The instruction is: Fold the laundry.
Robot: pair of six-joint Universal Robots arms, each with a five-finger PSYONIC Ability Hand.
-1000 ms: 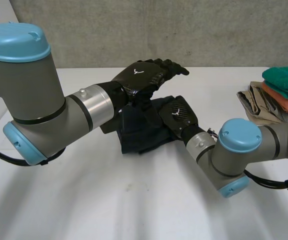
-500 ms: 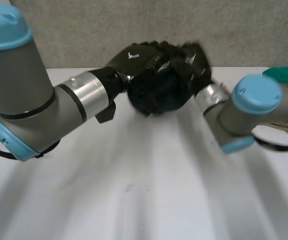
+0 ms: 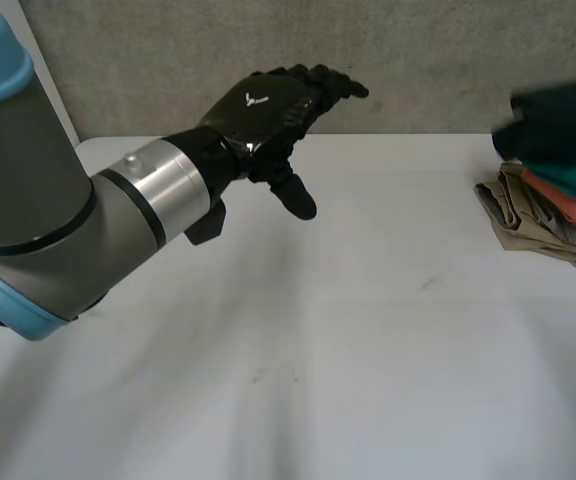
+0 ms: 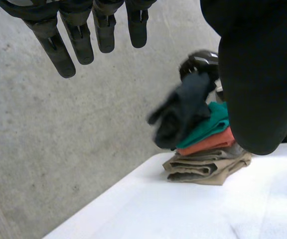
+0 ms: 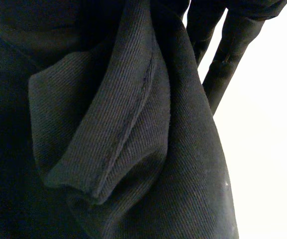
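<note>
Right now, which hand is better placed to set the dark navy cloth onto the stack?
Right: the right hand holds the dark navy cloth over the folded laundry stack; the left hand hovers open elsewhere.

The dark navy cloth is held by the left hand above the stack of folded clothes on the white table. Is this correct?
Not the left hand. The right hand holds the dark navy cloth above the stack of folded clothes on the white table, as the left wrist view shows; there the left hand is open and holds nothing.
</note>
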